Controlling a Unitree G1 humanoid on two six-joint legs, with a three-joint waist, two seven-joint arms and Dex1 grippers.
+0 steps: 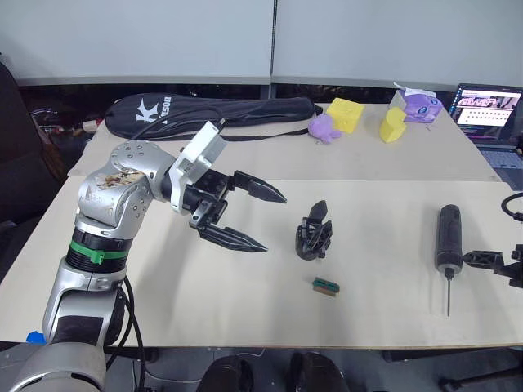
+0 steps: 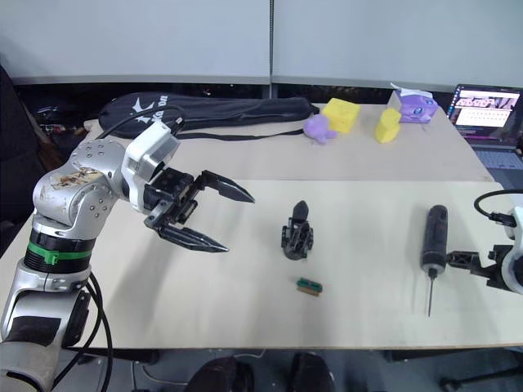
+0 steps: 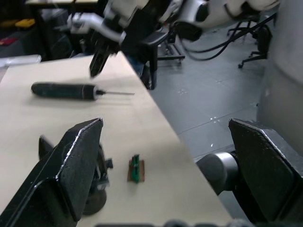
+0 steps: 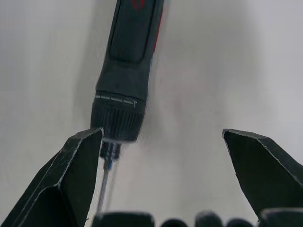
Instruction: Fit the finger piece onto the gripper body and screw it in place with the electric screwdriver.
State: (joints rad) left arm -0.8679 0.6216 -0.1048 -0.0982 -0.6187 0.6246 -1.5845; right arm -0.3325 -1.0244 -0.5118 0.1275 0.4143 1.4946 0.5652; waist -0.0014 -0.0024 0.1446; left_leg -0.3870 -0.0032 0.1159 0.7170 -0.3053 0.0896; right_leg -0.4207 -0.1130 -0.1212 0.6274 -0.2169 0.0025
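Nearest the head camera, the left arm's silver shoulder and white wrist rise over the pale tabletop (image 1: 163, 310), carrying the left gripper (image 1: 261, 220) raised off the surface with its two black pointed jaws spread wide and aimed toward the middle of the tabletop, holding nothing.

Just beyond those tips stands the small blocky black gripper body (image 1: 312, 243), with what looks like the black tapered finger piece (image 1: 318, 211) rising from it; whether the blade is seated or only leaning I cannot tell. A tiny green-and-black rectangular block (image 1: 326, 285) lies near it, toward the robot.

Well off to the right lies the thick dark grey-black cylindrical electric screwdriver (image 1: 448, 237), thin metal bit pointing toward the near edge. The right gripper (image 4: 163, 165) sits low at the right edge, jaws spread, one tip right beside the driver's collar where the bit emerges.

Risks, as I judge them: the driver is round and lies free, so a jaw closing off-centre near the collar could roll it away or pinch only the thin bit. The gripper body is small and stands upright, so a sideways nudge from the left jaws could topple it or knock the blade loose. The small green block could also be swept off the near edge.
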